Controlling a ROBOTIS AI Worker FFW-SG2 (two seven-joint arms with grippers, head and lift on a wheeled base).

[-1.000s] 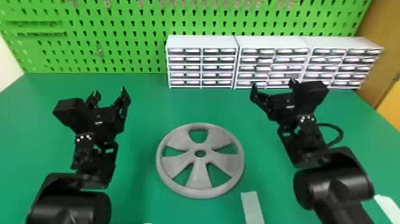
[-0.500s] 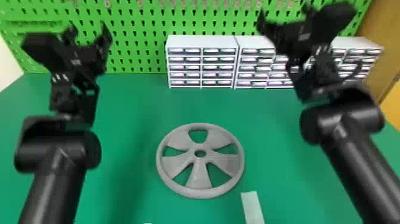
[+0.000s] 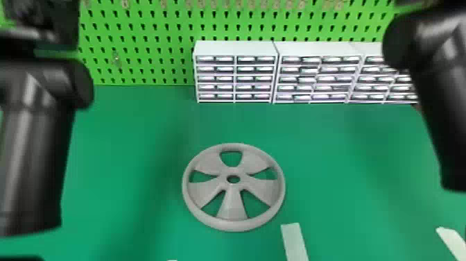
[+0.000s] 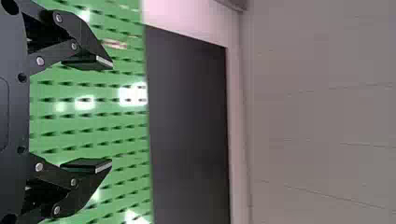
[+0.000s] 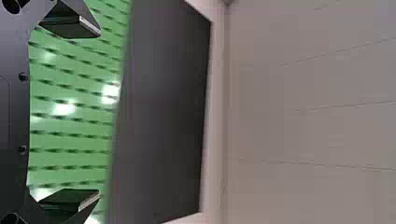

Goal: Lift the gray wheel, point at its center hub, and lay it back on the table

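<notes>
The gray wheel lies flat on the green table, its center hub hole facing up, in the middle of the head view. My left gripper is raised at the top left corner of that view, well above and away from the wheel. In the left wrist view my left gripper is open, with nothing between its fingers. The right arm is raised along the head view's right edge, clear of the wheel. In the right wrist view my right gripper stands wide open and holds nothing.
White drawer cabinets stand along the table's back, before a green pegboard. A pale strip lies just in front of the wheel to the right, and another pale strip is at the lower right.
Both arms have risen, carrying the grippers up from over the table. The wheel has stayed where it was.
</notes>
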